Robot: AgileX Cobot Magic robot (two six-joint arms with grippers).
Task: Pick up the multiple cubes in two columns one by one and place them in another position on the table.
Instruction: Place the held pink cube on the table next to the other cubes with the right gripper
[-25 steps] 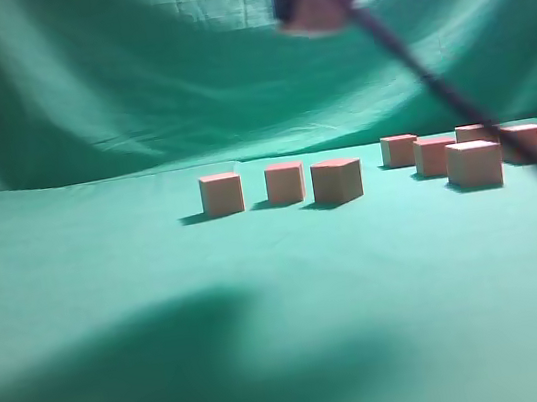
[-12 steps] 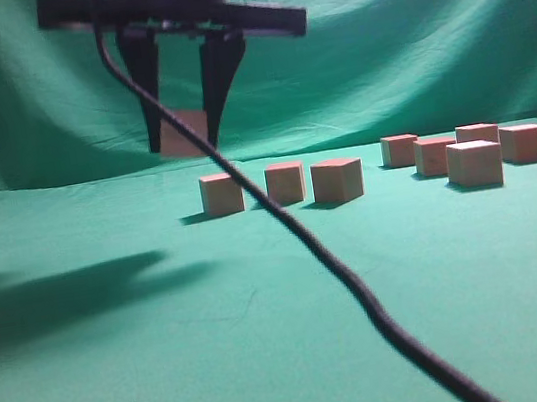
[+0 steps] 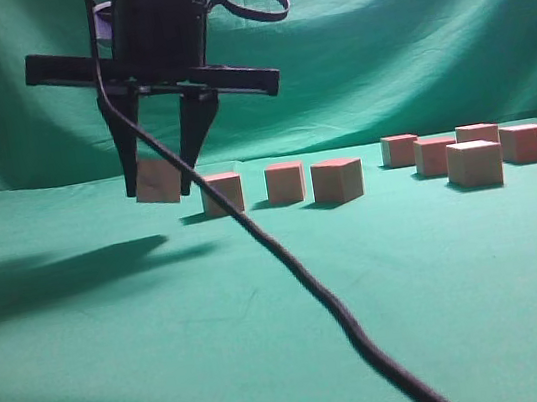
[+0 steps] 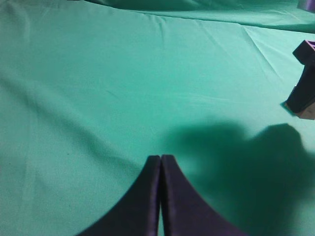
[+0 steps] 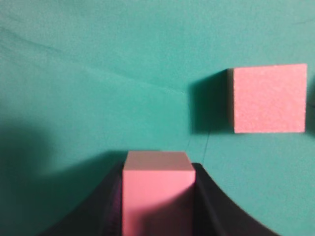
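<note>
Right now the right claw pinches one cube between its two dark fingers, holding it just above the tabletop. It has reached across to the left side of the exterior view. The relation that matters is vertical: the held cube hangs directly over bare green cloth, just to the left of the row of three cubes already standing there, and near the leftmost of them without touching it. A straight drop would likely continue that row leftward. In the right wrist view the same held cube sits squarely between the fingers, with its neighbour off to the upper right and clear cloth between them.

The right arm comes down from above with its fingers pointing nearly straight at the cloth, the crossbar slightly tilted, and its black cable trailing toward the camera across the front of the scene.

Six more cubes wait in a cluster at the far right, well apart from the drop spot.

The left claw is pressed together, tips touching, holding nothing and hovering over empty cloth. The right arm is plainly the one placed for this step.
</note>
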